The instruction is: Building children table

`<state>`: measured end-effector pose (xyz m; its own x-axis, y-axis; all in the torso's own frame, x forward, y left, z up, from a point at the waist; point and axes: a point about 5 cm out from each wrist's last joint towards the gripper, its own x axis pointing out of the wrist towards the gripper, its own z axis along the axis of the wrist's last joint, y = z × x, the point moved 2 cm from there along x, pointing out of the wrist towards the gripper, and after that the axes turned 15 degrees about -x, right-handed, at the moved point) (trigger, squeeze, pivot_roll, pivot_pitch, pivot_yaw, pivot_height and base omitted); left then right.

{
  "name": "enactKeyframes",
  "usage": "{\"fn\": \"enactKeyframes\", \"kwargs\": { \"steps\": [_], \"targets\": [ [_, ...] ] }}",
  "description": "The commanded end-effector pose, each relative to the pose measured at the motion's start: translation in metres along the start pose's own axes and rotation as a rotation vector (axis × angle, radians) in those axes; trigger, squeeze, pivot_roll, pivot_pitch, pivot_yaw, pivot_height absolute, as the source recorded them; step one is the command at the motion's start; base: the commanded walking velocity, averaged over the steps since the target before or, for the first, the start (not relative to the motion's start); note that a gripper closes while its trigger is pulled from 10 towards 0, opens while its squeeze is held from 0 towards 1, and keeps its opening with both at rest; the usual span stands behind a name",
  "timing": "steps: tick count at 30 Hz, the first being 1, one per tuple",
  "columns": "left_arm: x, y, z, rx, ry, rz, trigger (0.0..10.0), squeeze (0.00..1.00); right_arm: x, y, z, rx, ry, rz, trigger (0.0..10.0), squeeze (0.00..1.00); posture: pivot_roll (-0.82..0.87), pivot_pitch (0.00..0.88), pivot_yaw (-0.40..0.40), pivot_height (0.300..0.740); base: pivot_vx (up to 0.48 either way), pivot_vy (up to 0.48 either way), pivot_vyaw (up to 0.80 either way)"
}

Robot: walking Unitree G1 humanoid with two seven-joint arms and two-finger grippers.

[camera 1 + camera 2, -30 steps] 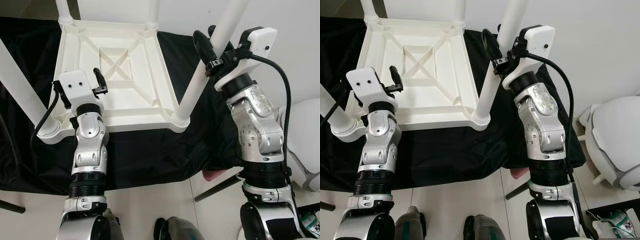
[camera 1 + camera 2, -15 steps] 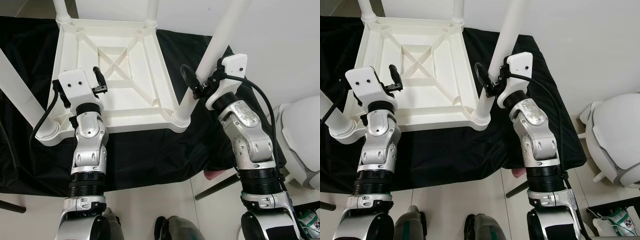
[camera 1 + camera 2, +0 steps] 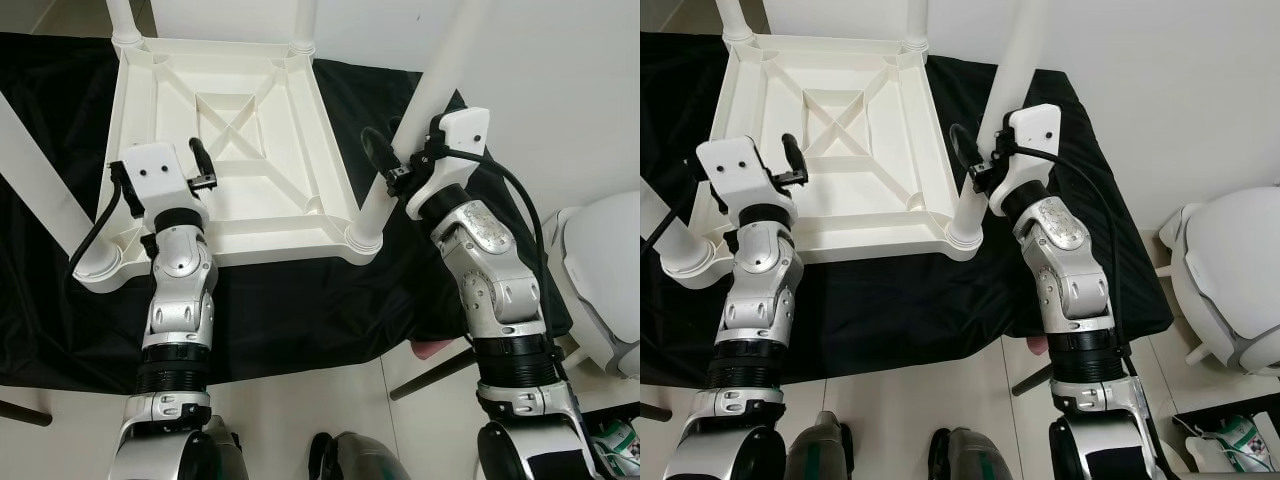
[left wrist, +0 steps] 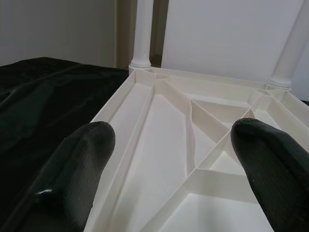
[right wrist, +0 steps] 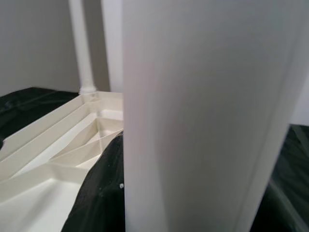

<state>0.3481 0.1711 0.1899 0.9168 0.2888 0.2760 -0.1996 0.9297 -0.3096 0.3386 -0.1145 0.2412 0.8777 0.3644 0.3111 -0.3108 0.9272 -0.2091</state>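
Observation:
A white children's table (image 3: pixel 235 120) lies upside down on a black cloth (image 3: pixel 290 300), ribbed underside up. Its near-right leg (image 3: pixel 425 100) stands in the corner socket (image 3: pixel 360 238). My right gripper (image 3: pixel 392 165) is partway up that leg, shut on it; one black finger (image 5: pixel 99 193) presses against the white tube (image 5: pixel 203 116). Over the near-left part of the underside my left gripper (image 4: pixel 178 159) hovers open, holding nothing, its fingers (image 4: pixel 79 166) wide apart.
Three more legs stand in their sockets: near-left (image 3: pixel 45 175), far-left (image 3: pixel 125 20) and far-right (image 3: pixel 305 25). A rounded white object (image 3: pixel 600 270) sits on the floor at the right. A dark bar (image 3: pixel 435 375) lies by the cloth's near edge.
My right gripper has slid down the near-right leg a little way. The left gripper has barely moved.

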Motion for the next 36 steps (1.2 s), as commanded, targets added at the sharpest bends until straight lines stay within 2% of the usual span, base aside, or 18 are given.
{"fn": "enactKeyframes", "kwargs": {
  "steps": [1, 3, 7, 8, 11, 14, 19, 24, 25, 26, 27, 28, 29, 30, 32, 33, 34, 36],
  "targets": [
    [0.001, 0.003, -0.005, 0.030, 0.023, 0.016, 10.0, 0.00, -0.006, -0.026, 0.003, 0.045, -0.004, -0.165, 0.0, 0.00, -0.06, 0.064, -0.077, 0.740, 0.000, 0.000, 0.00],
    [0.011, 0.013, 0.004, 0.066, 0.004, 0.037, 10.0, 0.00, -0.011, -0.036, -0.001, 0.097, 0.008, -0.269, 0.0, 0.00, -0.06, 0.065, -0.071, 0.740, 0.000, 0.000, 0.00],
    [0.016, 0.018, 0.010, 0.086, -0.009, 0.045, 10.0, 0.00, -0.013, -0.039, -0.003, 0.121, 0.012, -0.305, 0.0, 0.00, -0.06, 0.065, -0.064, 0.740, 0.000, 0.000, 0.00],
    [0.024, 0.026, 0.021, 0.120, -0.032, 0.049, 10.0, 0.00, -0.019, -0.047, -0.009, 0.167, 0.022, -0.372, 0.0, 0.00, -0.05, 0.064, -0.056, 0.740, 0.000, 0.000, 0.00],
    [0.024, 0.026, 0.021, 0.120, -0.032, 0.049, 10.0, 0.00, -0.019, -0.047, -0.009, 0.167, 0.022, -0.372, 0.0, 0.00, -0.05, 0.064, -0.056, 0.740, 0.000, 0.000, 0.00],
    [0.033, 0.029, 0.036, 0.173, -0.062, 0.042, 10.0, 0.00, -0.026, -0.057, -0.020, 0.228, 0.047, -0.452, 0.0, 0.00, -0.04, 0.064, -0.048, 0.740, 0.000, 0.000, 0.00],
    [0.039, 0.026, 0.047, 0.205, -0.093, 0.018, 10.0, 0.00, -0.030, -0.059, -0.027, 0.277, 0.062, -0.488, 0.0, 0.00, -0.04, 0.068, -0.046, 0.740, 0.000, 0.000, 0.00],
    [0.045, 0.023, 0.057, 0.225, -0.115, -0.007, 10.0, 0.00, -0.033, -0.058, -0.036, 0.321, 0.087, -0.510, 0.0, 0.00, -0.03, 0.070, -0.043, 0.740, 0.000, 0.000, 0.00],
    [0.049, 0.021, 0.064, 0.246, -0.131, -0.028, 10.0, 0.00, -0.037, -0.056, -0.047, 0.362, 0.120, -0.529, 0.0, 0.00, -0.03, 0.072, -0.040, 0.740, 0.000, 0.000, 0.00],
    [0.049, 0.021, 0.064, 0.246, -0.131, -0.028, 10.0, 0.00, -0.037, -0.056, -0.047, 0.362, 0.120, -0.529, 0.0, 0.00, -0.03, 0.072, -0.040, 0.740, 0.000, 0.000, 0.00],
    [0.054, 0.019, 0.071, 0.262, -0.142, -0.044, 10.0, 0.00, -0.041, -0.053, -0.061, 0.381, 0.170, -0.547, 0.0, 0.00, -0.03, 0.072, -0.040, 0.740, 0.000, 0.000, 0.00],
    [0.054, 0.019, 0.071, 0.262, -0.142, -0.044, 10.0, 0.00, -0.041, -0.053, -0.061, 0.381, 0.170, -0.547, 0.0, 0.00, -0.03, 0.072, -0.040, 0.740, 0.000, 0.000, 0.00],
    [0.058, 0.017, 0.077, 0.276, -0.153, -0.057, 10.0, 0.00, -0.046, -0.049, -0.074, 0.409, 0.213, -0.560, 0.0, 0.00, -0.03, 0.072, -0.040, 0.740, 0.000, 0.000, 0.00],
    [0.058, 0.017, 0.077, 0.276, -0.153, -0.057, 10.0, 0.00, -0.046, -0.049, -0.074, 0.409, 0.213, -0.560, 0.0, 0.00, -0.03, 0.072, -0.040, 0.740, 0.000, 0.000, 0.00],
    [0.064, 0.012, 0.088, 0.286, -0.159, -0.077, 10.0, 0.00, -0.055, -0.041, -0.099, 0.438, 0.297, -0.573, 0.0, 0.00, -0.01, 0.070, -0.025, 0.740, 0.000, 0.000, 0.00],
    [0.064, 0.012, 0.088, 0.286, -0.159, -0.077, 10.0, 0.00, -0.055, -0.041, -0.099, 0.438, 0.297, -0.573, 0.0, 0.00, -0.01, 0.070, -0.025, 0.740, 0.000, 0.000, 0.00],
    [0.068, 0.005, 0.097, 0.299, -0.168, -0.107, 10.0, 0.00, -0.061, -0.032, -0.116, 0.454, 0.358, -0.557, 0.0, 0.00, -0.01, 0.070, -0.025, 0.740, 0.000, 0.000, 0.00],
    [0.068, 0.003, 0.100, 0.301, -0.170, -0.114, 10.0, 0.00, -0.062, -0.029, -0.120, 0.460, 0.369, -0.548, 0.0, 0.00, -0.01, 0.070, -0.025, 0.740, 0.000, 0.000, 0.00]
  ]
}}
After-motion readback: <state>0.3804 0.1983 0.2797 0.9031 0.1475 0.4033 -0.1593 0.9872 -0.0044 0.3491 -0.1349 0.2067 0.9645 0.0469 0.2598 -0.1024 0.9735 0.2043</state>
